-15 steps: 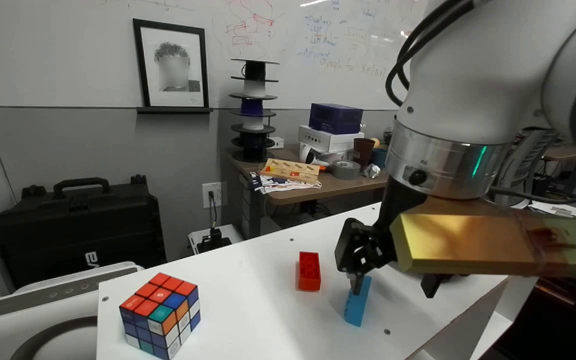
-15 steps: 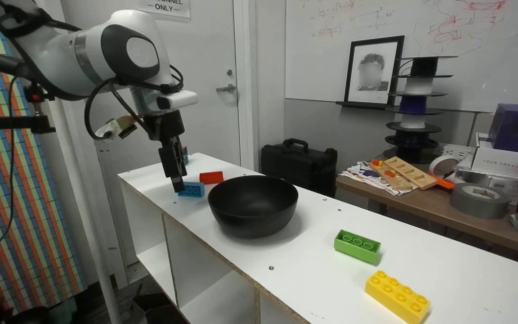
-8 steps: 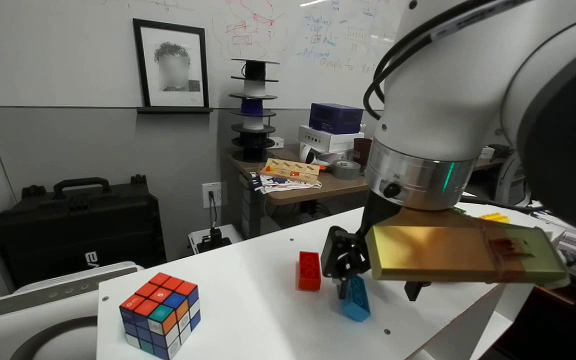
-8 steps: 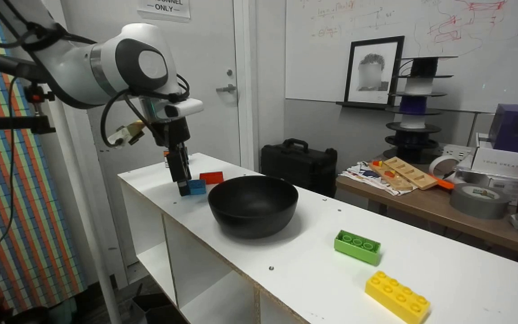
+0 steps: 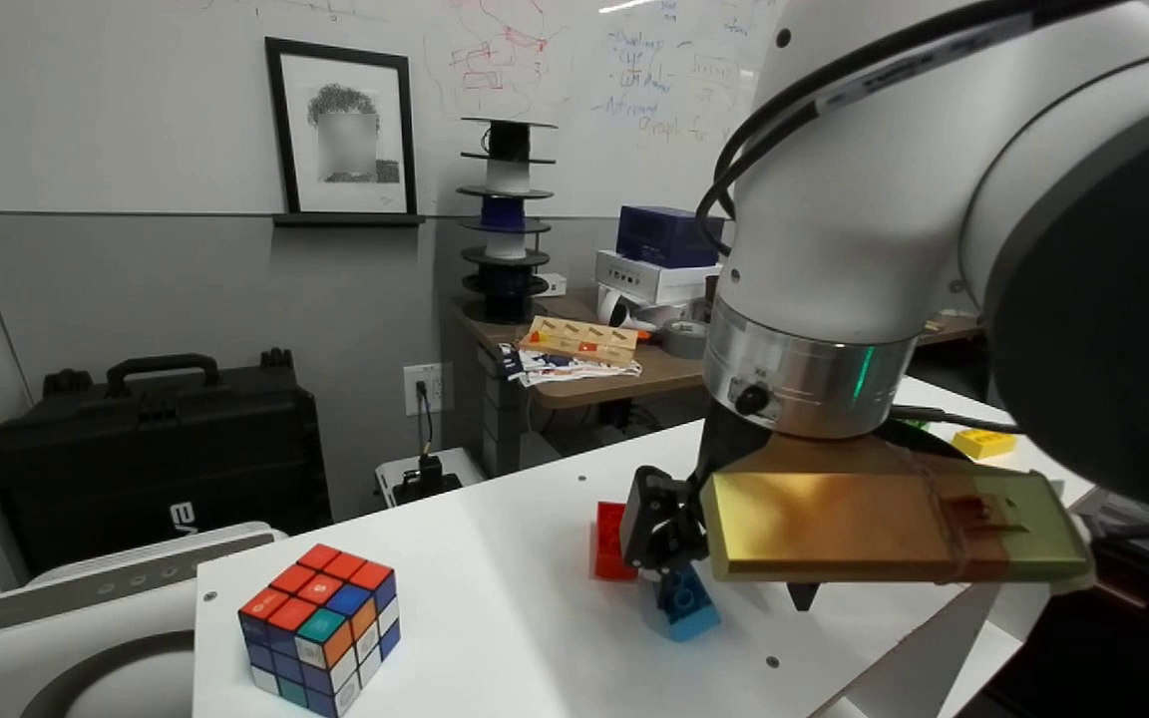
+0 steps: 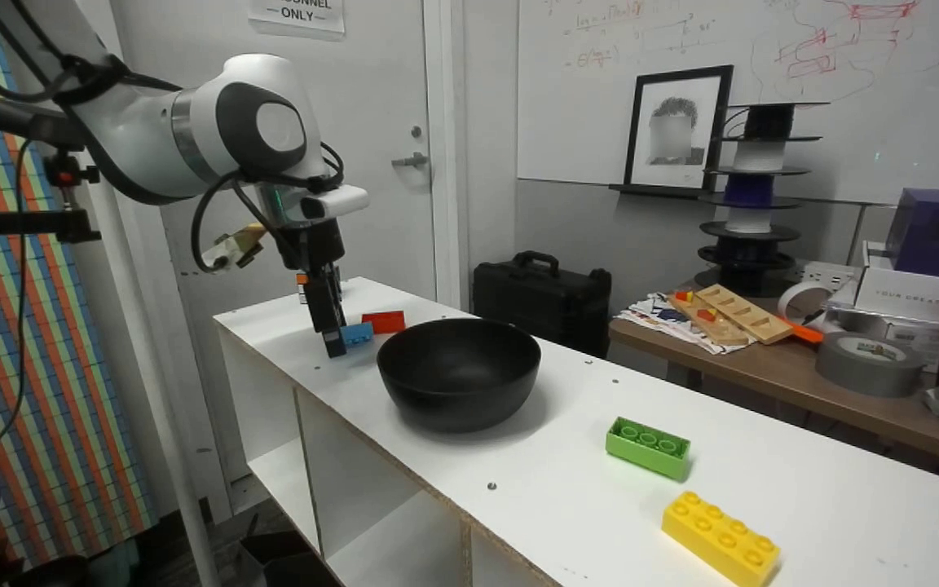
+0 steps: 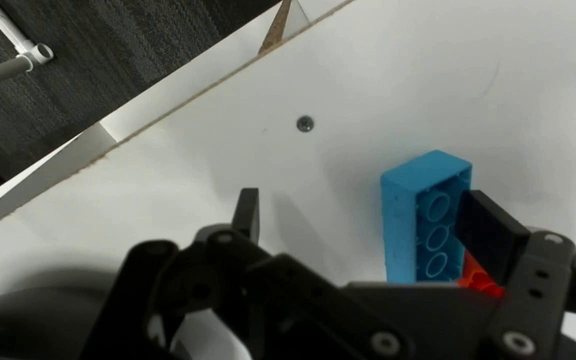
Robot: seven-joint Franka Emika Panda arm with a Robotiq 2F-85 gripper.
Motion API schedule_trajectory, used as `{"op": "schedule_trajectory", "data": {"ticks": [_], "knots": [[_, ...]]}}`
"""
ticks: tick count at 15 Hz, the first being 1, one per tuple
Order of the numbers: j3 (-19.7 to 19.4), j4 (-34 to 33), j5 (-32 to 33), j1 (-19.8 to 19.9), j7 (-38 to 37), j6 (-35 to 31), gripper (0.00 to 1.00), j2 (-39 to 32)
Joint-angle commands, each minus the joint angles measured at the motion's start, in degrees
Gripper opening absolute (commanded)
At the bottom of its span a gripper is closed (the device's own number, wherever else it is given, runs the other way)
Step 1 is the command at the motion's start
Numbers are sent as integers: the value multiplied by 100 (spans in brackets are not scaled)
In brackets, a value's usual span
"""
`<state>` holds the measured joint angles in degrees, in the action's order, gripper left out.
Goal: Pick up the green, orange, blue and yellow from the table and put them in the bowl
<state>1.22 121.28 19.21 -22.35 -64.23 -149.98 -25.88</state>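
Hand (image 7: 366,225) spread wide, holding nothing. Blue block (image 7: 399,225) sits off-centre between the fingers (image 7: 490,237), close to the one farther from the bowl (image 6: 457,399) (touching? can't tell), long axis across the squeeze.

In an exterior view, four blocks are counted: green (image 6: 645,451) and yellow (image 6: 720,538), lower right; blue (image 6: 358,335) and red (image 6: 384,322), left of centre; one bowl (image 6: 460,406), below centre. In an exterior view, one cube (image 5: 319,630), lower left.
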Motion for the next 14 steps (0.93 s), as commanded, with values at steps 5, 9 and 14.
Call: {"op": "schedule_trajectory", "data": {"ticks": [5, 9, 14], "knots": [[-206, -353, 96, -155, 124, 68, 66, -362], [-259, -401, 105, -167, 175, 173, 34, -411], [-230, -259, 78, -148, 188, 414, 7, -162]]}}
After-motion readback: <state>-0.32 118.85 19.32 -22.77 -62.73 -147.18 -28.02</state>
